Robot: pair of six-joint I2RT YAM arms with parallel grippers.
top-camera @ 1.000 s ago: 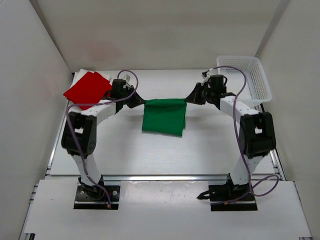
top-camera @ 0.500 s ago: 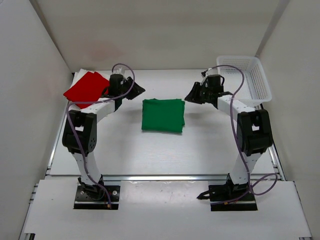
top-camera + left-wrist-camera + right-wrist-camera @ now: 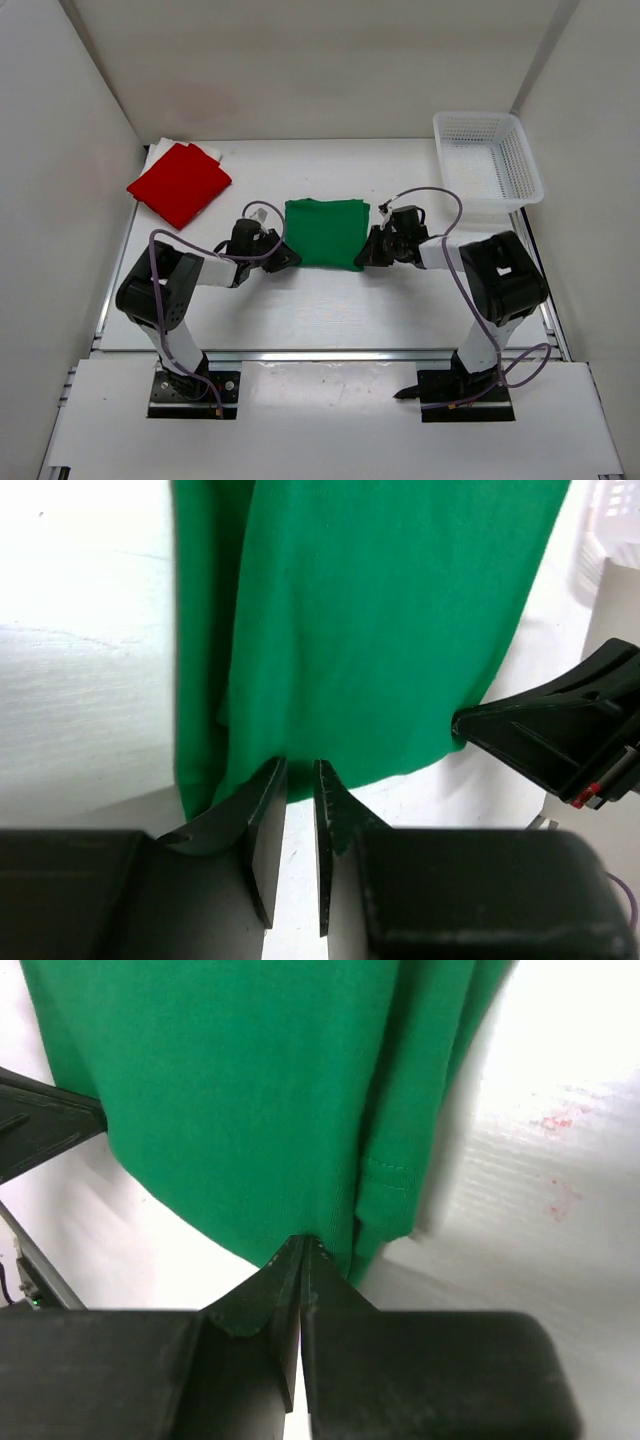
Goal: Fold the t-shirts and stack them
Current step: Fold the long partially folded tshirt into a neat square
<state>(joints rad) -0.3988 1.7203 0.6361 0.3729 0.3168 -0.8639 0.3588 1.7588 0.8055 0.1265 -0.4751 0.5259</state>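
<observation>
Spanning most of the top view, the table (image 3: 330,300) carries everything. The lattice basket (image 3: 523,165) stands at the far right corner. At the far left the red t-shirt (image 3: 180,183) lies folded on the white t-shirt (image 3: 160,147), of which only a far corner shows; this is likely the start of the stack. The green t-shirt (image 3: 325,232) lies flat in the middle as a folded rectangle, well apart from that pile. Both arms reach low to its near edge, one at each near corner, probably to take the hem together for another fold or a carry. The left gripper (image 3: 295,770) has its jaws a narrow slit apart, tips just at the hem. The right gripper (image 3: 303,1242) is closed tight, tips meeting right at the hem edge — whether cloth is caught between them I cannot tell.
</observation>
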